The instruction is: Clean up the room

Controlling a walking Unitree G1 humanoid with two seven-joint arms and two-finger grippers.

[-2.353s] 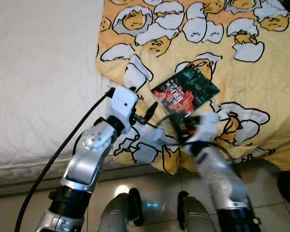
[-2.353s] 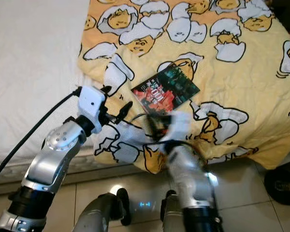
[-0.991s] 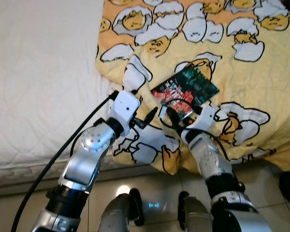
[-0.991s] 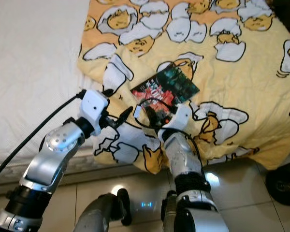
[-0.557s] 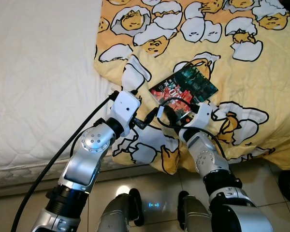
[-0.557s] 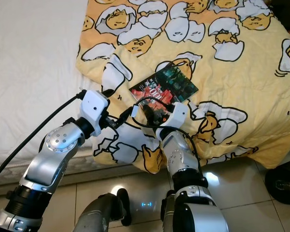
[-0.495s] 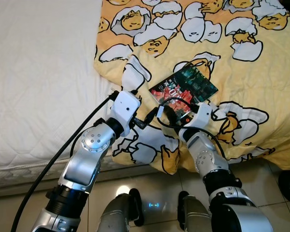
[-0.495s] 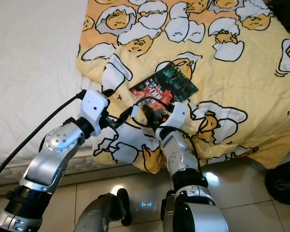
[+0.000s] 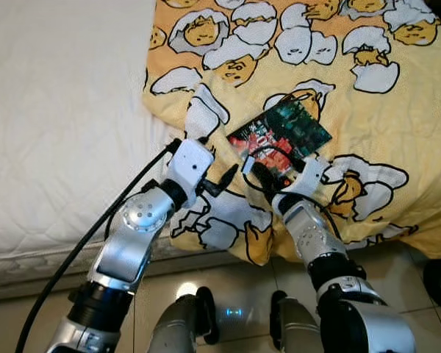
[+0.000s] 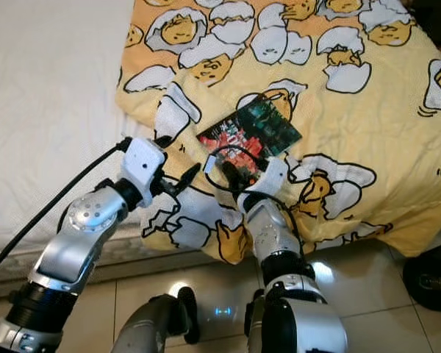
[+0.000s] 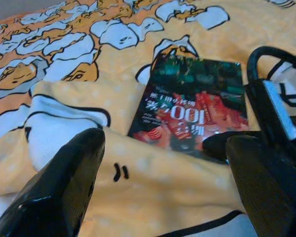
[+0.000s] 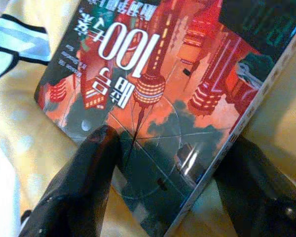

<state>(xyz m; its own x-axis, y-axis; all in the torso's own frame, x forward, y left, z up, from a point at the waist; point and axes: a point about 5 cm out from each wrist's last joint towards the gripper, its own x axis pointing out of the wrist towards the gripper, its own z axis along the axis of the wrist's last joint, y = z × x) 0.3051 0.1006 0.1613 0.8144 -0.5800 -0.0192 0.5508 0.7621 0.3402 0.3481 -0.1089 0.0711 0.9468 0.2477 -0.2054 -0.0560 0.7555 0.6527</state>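
The book (image 9: 280,136) lies slantwise at frame centre on the blanket (image 9: 367,110), long axis toward upper right; the right gripper (image 12: 167,163), fingers apart, straddles its lower corner, while the left gripper (image 11: 163,163), also spread, waits lower left.

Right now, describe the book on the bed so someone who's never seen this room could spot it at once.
Find the yellow blanket printed with cartoon eggs, spread over the white mattress. Near its front edge lies the book, flat, with the right gripper at its near corner. It is the only dark thing there: a red and green cover marked 100.
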